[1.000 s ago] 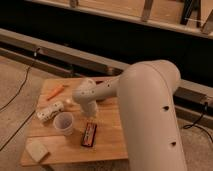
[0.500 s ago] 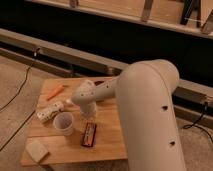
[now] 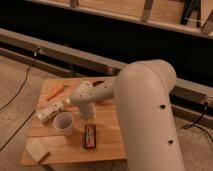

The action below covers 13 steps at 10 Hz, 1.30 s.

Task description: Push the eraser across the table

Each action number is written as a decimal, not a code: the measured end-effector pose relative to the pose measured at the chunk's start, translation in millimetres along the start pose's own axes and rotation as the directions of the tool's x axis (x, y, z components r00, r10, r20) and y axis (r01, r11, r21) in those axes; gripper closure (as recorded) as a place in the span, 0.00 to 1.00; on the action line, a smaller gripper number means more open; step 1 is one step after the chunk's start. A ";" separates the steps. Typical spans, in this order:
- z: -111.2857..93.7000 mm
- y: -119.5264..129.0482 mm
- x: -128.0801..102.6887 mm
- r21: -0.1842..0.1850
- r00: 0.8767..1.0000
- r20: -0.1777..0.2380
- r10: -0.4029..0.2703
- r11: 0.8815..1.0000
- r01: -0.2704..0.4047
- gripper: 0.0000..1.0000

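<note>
Holds the gripper [image 3: 89, 113], closed on nothing, just beyond the far end of the eraser [image 3: 90, 136], lying lengthwise toward the near edge of the table [image 3: 111, 146].

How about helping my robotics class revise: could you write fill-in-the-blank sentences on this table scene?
The black eraser lies on the wooden table beside the round white ___. The shut gripper hangs just behind the ___. The strip along the eraser's middle is ___.
Missing words: cup; eraser; red.
</note>
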 end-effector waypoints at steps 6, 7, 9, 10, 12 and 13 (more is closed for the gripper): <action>-21.4 -1.9 92.7 -0.010 0.988 -0.125 -0.088 0.996 0.087 1.00; -20.3 -4.3 98.7 -0.007 0.990 -0.127 -0.068 0.998 0.067 1.00; -25.3 -5.2 86.2 0.002 0.997 -0.073 -0.027 1.000 0.028 1.00; -32.7 -2.4 69.8 0.006 0.999 -0.029 -0.029 1.000 0.029 1.00; -46.4 9.9 38.2 0.014 0.998 0.045 -0.050 0.999 0.049 1.00; -47.8 12.3 28.5 0.019 0.997 0.062 -0.056 0.998 0.054 1.00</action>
